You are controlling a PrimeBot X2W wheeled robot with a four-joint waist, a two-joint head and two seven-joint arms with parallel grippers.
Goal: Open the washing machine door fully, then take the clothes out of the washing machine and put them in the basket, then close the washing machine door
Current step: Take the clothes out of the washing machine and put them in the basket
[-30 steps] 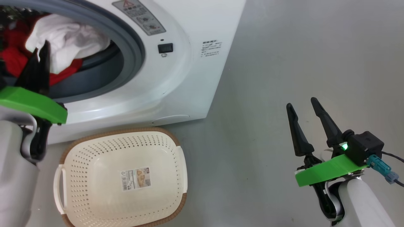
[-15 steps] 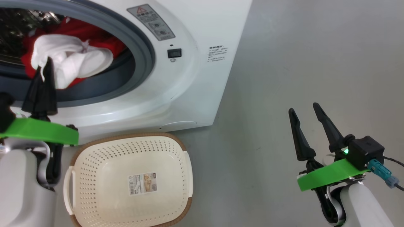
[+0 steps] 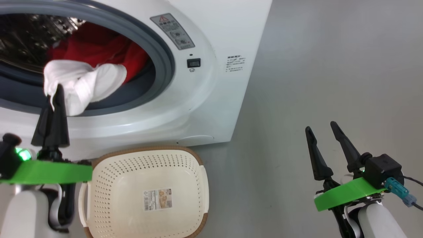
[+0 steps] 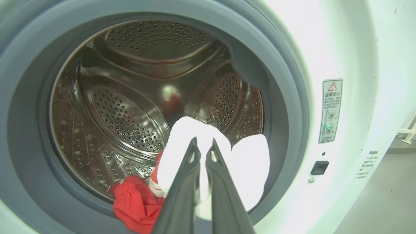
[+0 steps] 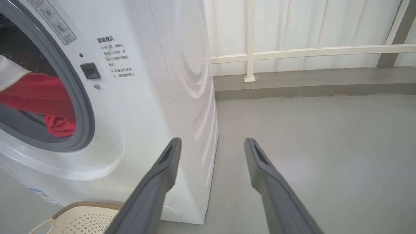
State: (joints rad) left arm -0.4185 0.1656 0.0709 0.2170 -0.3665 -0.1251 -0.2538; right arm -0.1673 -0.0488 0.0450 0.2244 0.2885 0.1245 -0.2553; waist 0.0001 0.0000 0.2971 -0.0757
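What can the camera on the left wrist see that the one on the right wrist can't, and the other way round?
Left wrist view, unlike the right: the steel drum's inside, and the left fingers shut on the white part of the clothes. Right wrist view, unlike the left: the open right fingers, a basket corner, a white railing. Both: the washing machine's front, its grey gasket, red cloth.

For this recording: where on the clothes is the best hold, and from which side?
The white bunched part of the clothes, from the front through the washing machine opening: it bulges over the lower lip of the gasket, nearest, while the red part lies deeper. The left gripper is shut on it there.
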